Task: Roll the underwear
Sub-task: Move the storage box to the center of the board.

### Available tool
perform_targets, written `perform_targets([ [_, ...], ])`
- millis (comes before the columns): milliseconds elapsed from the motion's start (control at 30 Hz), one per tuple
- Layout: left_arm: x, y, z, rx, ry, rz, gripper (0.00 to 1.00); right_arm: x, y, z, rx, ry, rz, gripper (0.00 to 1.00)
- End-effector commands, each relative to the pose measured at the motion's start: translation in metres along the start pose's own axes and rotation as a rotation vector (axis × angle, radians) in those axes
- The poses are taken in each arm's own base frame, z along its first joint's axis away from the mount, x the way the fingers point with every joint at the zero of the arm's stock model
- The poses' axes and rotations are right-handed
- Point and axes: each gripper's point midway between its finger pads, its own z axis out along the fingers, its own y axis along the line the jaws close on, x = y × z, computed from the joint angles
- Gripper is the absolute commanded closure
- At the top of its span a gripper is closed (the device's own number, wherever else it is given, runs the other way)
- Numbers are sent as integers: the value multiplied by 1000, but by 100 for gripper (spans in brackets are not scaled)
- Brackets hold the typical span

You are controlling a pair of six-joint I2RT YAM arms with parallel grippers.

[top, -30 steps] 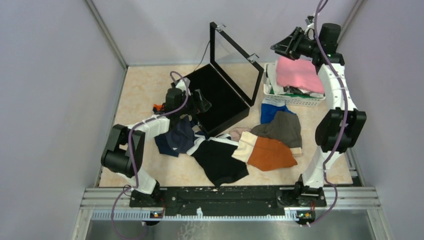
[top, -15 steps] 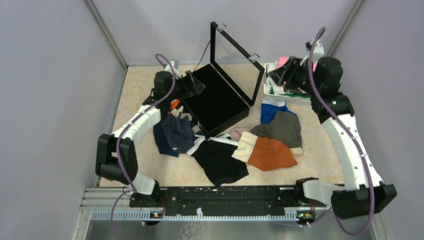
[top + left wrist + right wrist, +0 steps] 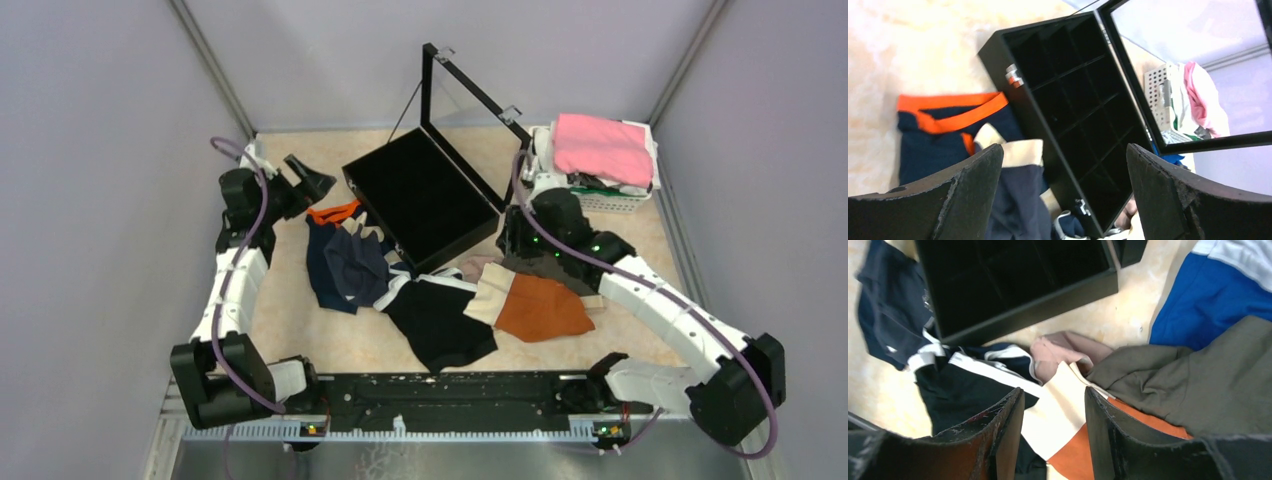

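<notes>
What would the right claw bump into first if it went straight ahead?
Most likely the cream waistband of the rust-orange underwear, seen between the fingers of the open right claw; depth is hard to judge.

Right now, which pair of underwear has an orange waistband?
The navy pair at the pile's left end, beside the black box. Its band is bright orange; the rust-orange pair has a cream band, the black pair white.

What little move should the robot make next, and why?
Probably lower the right claw onto the cream waistband of the rust-orange underwear: it hangs open above that band, holding nothing, and no pair looks rolled yet.
</notes>
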Motion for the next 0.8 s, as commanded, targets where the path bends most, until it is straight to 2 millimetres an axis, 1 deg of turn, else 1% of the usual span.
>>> perform_targets([
  [0,5,5,-24,60,6,-10,1,3,11,28,49,-13,-68,53],
  [67,5,10,-26,40,9,-1,1,7,8,42,75,5,-91,53],
  [200,11,22,-24,-31,80,-29,1,12,0,66,124,33,-126,54],
  [300,6,33,-28,-116,64,-24,1,14,-8,79,177,46,-148,54],
  [400,-2,32,-35,-126,4,5,1,15,-16,91,230,63,-180,54],
  [533,-4,29,-41,-111,-66,19,1,14,-22,108,264,59,-201,53],
  [667,-1,29,-44,-112,-59,30,1,5,-32,121,337,33,-225,51],
  [767,3,29,-45,-109,-60,20,1,-4,-33,132,343,23,-242,51],
])
